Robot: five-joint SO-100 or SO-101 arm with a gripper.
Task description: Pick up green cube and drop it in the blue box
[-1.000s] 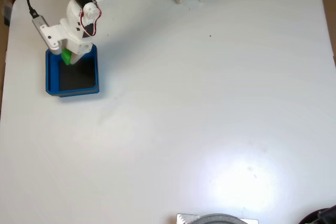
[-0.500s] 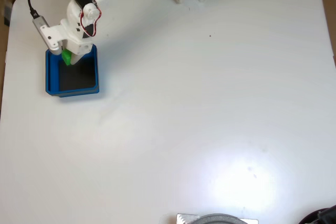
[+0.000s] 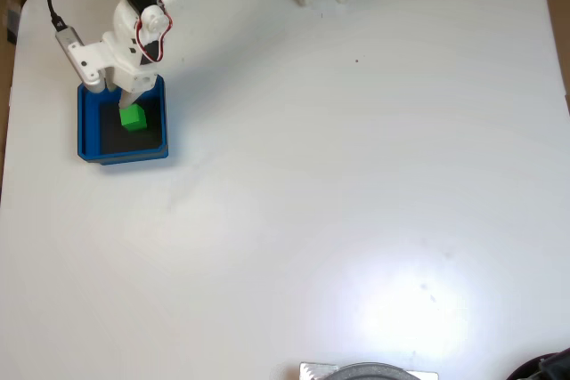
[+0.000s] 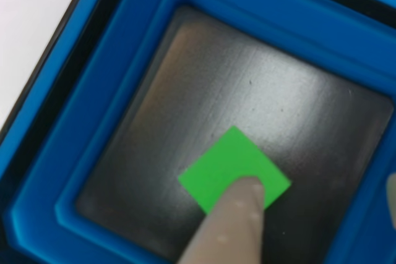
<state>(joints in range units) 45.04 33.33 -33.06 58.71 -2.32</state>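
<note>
Okay, cube's out: half a second ago the green cube (image 3: 133, 117) was pinched up in the gripper (image 3: 125, 101), and now it is dropping toward the dark floor of the blue box (image 3: 86, 122), gripper open and empty above it. Looks like the drop is nearly done, so from here I'd just back the arm off.

My gripper (image 3: 123, 98) hangs over the top edge of the blue box (image 3: 86, 131), jaws parted. Its thick walls fence the floor on all four sides, so the way in is from above. The green cube (image 3: 134, 117) is over the upper middle of that floor. In the other view one fingertip (image 4: 232, 224) overlaps the cube (image 4: 226, 165). The white table (image 3: 356, 202) lies open to the right in the fixed view.
</note>
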